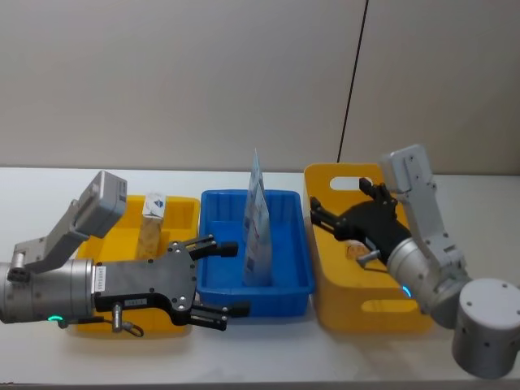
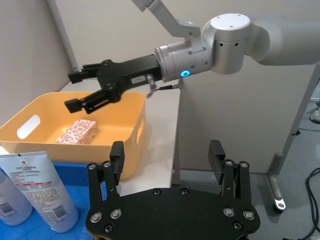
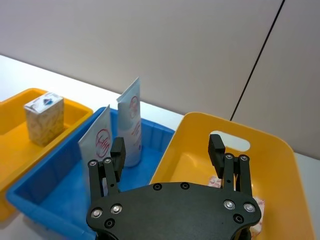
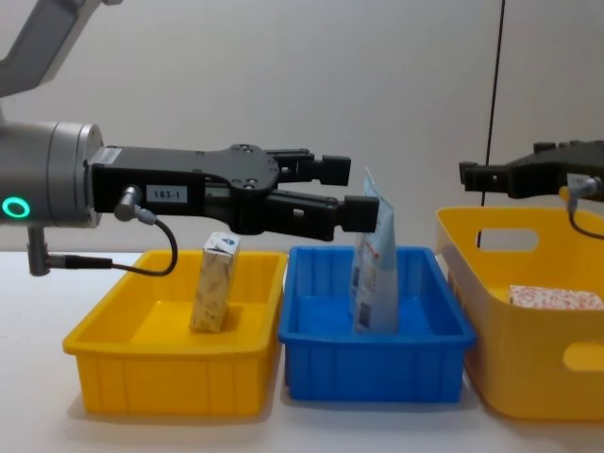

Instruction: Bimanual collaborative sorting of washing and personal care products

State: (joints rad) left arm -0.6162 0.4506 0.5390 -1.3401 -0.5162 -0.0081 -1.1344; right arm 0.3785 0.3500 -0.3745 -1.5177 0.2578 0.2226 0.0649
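I had clear air beneath my left gripper (image 4: 347, 191), and the pouch (image 4: 377, 276) stood off to the side of its fingertips, leaving the way ahead clear.

1. A rectangular blue plastic bin (image 1: 268, 302) sits in the middle of a flat white tabletop (image 1: 268, 357).
2. A shallow yellow plastic bin (image 1: 122, 236) lies at the blue bin's 9 o'clock, and their rims are just beside each other.
3. A deeper yellow plastic bin with slot handles (image 1: 357, 313) stands at the blue bin's 3 o'clock, with walls that rise higher.
4. A plain grey-beige wall (image 1: 179, 81) runs behind the table. It carries a thin black vertical line (image 1: 355, 81) at the deeper bin's 12 o'clock.
5. The left wrist view shows a slanted grey metal stand leg (image 2: 287, 137) on a grey floor (image 2: 250, 182).
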